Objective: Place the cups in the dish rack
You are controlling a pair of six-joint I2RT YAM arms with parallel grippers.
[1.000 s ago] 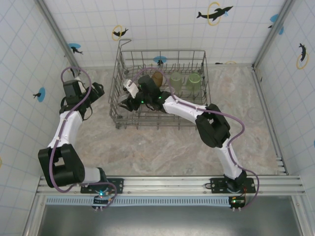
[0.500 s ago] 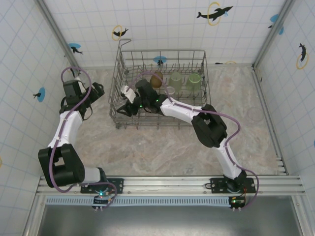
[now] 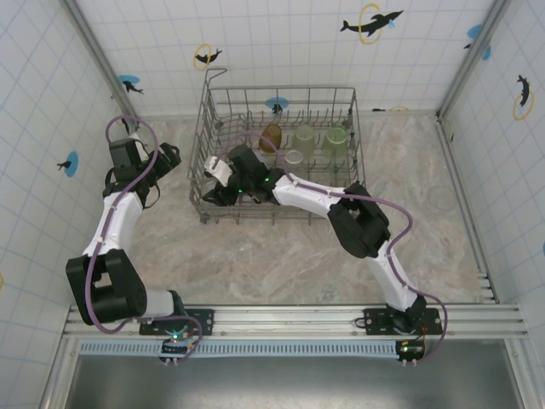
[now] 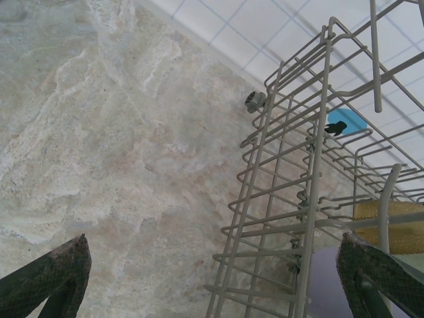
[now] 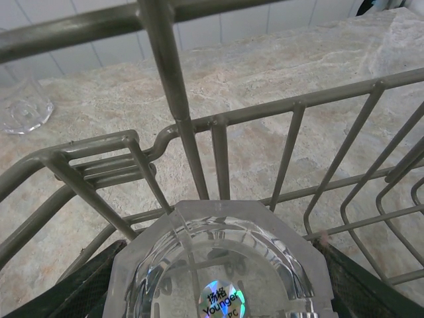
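Right wrist: clamping a clear cup (image 5: 199, 245), our right gripper (image 5: 218, 291) shifts leftward in the dish rack (image 5: 162, 59) for placement; left gripper (image 4: 215, 271) wide.

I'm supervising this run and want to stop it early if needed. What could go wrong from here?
The clear cup in the right gripper sits close to the rack wires, so it may snag or tip when released. The open left gripper hovers beside the rack's outer wall and could nudge it if it swings in.

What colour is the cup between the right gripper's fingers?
The cup is clear and colourless, a shiny sticker on its base; best in the right wrist view.
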